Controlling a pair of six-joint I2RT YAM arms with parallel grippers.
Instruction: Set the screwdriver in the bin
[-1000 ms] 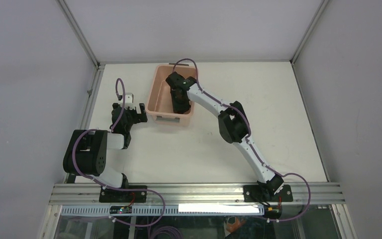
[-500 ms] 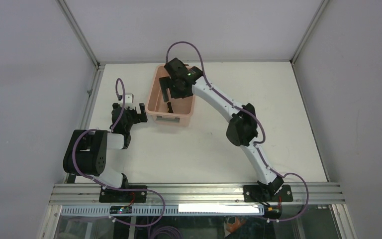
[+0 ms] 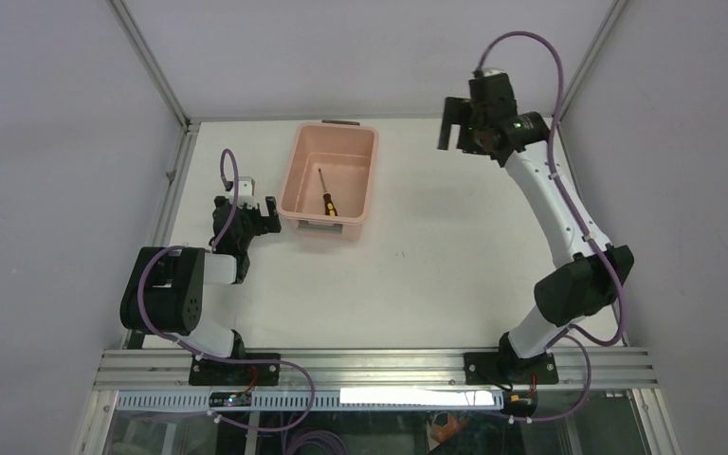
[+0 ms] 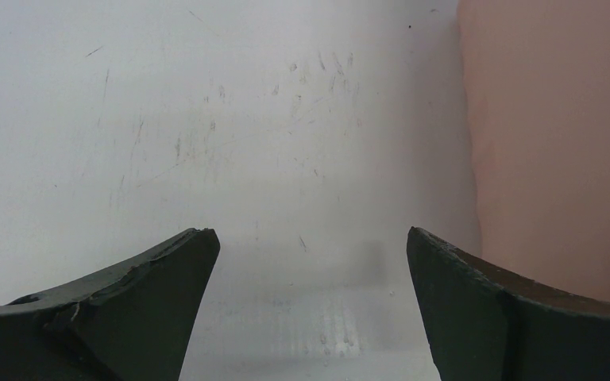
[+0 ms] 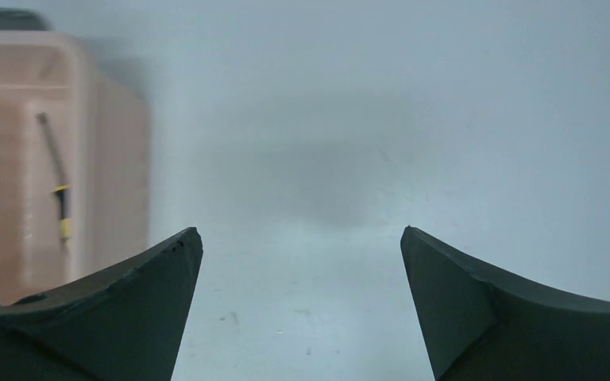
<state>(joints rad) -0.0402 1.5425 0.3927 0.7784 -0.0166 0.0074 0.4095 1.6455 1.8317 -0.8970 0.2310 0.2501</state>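
Note:
The screwdriver (image 3: 326, 194), slim with a black and yellow handle, lies loose on the floor of the pale pink bin (image 3: 372, 180). In the right wrist view the screwdriver (image 5: 57, 190) shows inside the bin (image 5: 119, 159) at the far left. My right gripper (image 3: 447, 128) hangs high over the back right of the table, well right of the bin. The right gripper (image 5: 298, 238) is open and holds nothing. My left gripper (image 3: 259, 213) rests low beside the bin's left wall (image 4: 556, 143). The left gripper (image 4: 310, 238) is open and holds nothing.
The white tabletop (image 3: 436, 256) is bordered by metal frame posts and grey walls. A dark handle clip (image 3: 315, 226) sits on the bin's near short end. A purple cable (image 3: 531, 43) loops above the right wrist.
The right gripper opened inside the bin and let the screwdriver go. The right arm then rose and swung to the back right. The left arm has not moved.

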